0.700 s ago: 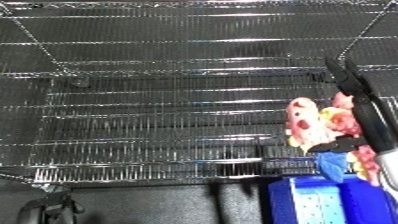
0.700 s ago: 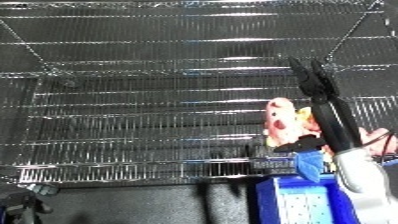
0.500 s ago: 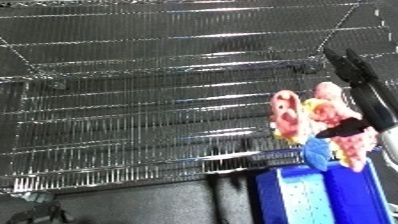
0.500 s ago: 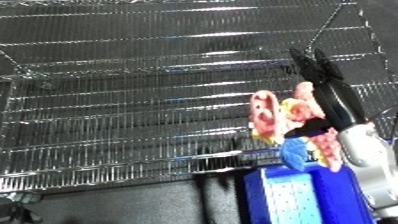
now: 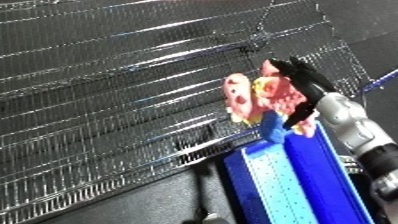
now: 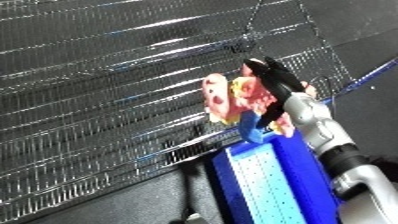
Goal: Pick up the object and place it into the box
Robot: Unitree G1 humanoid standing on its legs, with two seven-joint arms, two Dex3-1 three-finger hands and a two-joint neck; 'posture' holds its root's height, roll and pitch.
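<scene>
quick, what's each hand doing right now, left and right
Left hand: not in view.
Right hand: open around the pink toy, which rests on the wire shelf beside the blue bin.

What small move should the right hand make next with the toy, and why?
Probably settle over the toy and close the fingers on it. The right hand has its fingers still open round the pink and yellow toy, which rests on the wire shelf by the far rim of the blue bin, not yet inside it.
</scene>
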